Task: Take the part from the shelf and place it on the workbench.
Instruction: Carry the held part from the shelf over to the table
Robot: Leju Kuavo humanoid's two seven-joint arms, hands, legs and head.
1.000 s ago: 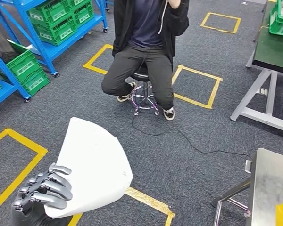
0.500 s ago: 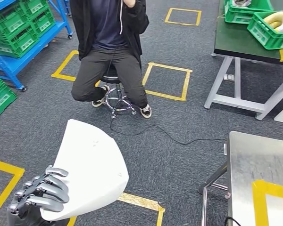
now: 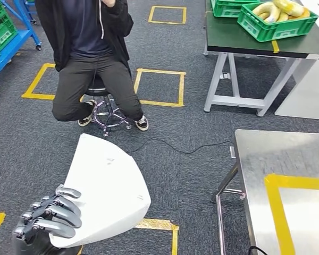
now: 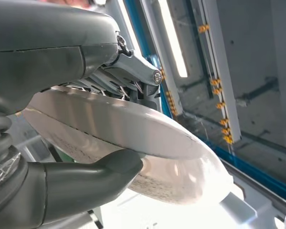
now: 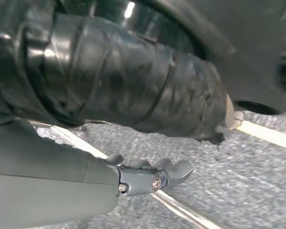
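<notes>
The part is a white curved panel, low at the left in the head view. My left hand grips it at its near edge, fingers over the top. In the left wrist view the thumb presses under the part and the fingers clamp it from the other side. The steel workbench, marked with yellow tape, stands at the lower right, apart from the part. My right hand hangs above the carpet with its fingers stretched out and nothing in them.
A person sits on a stool straight ahead, and a black cable runs across the carpet. A green-topped table with green crates stands at the back right. Blue shelving is at the far left.
The whole picture has shifted left, so the camera has turned to the right. The steel workbench now takes up more of the lower right. My left hand still holds the part the same way.
</notes>
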